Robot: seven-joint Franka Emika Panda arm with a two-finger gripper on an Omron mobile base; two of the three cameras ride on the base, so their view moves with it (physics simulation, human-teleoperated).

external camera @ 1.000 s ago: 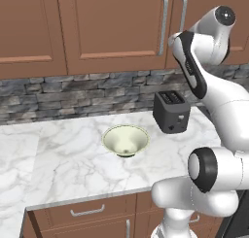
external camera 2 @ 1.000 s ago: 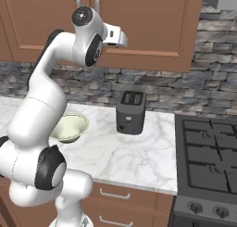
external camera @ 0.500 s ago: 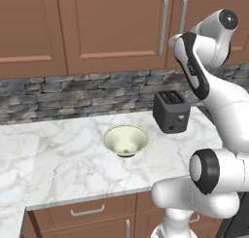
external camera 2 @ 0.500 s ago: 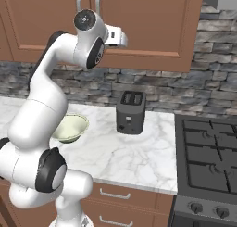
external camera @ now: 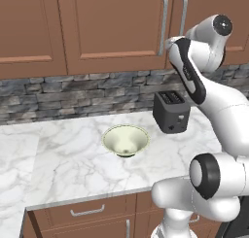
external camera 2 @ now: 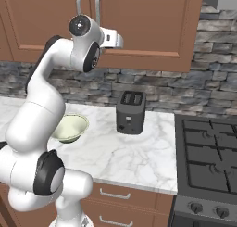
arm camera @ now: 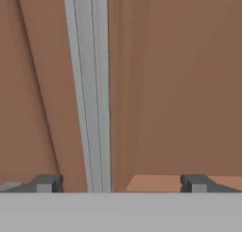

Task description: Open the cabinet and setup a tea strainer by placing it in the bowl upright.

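The gripper (arm camera: 120, 182) is open, its two dark finger tips (arm camera: 47, 182) spread wide and holding nothing. It faces the brown wooden cabinet (arm camera: 179, 84) at close range; a silver bar handle (arm camera: 90, 93) runs between the finger tips, nearer the left one, with its long axis vertical, top to bottom of the hand view. Contact between finger tips and handle cannot be confirmed. In the left base view the arm is raised to the double doors of the cabinet (external camera: 112, 28), both closed, with two vertical handles (external camera: 164, 25) side by side. Below, the bowl (external camera: 126, 141) sits upright on the marble counter (external camera: 58, 164), mouth up, apart from the black toaster (external camera: 171, 111). No legible writing.
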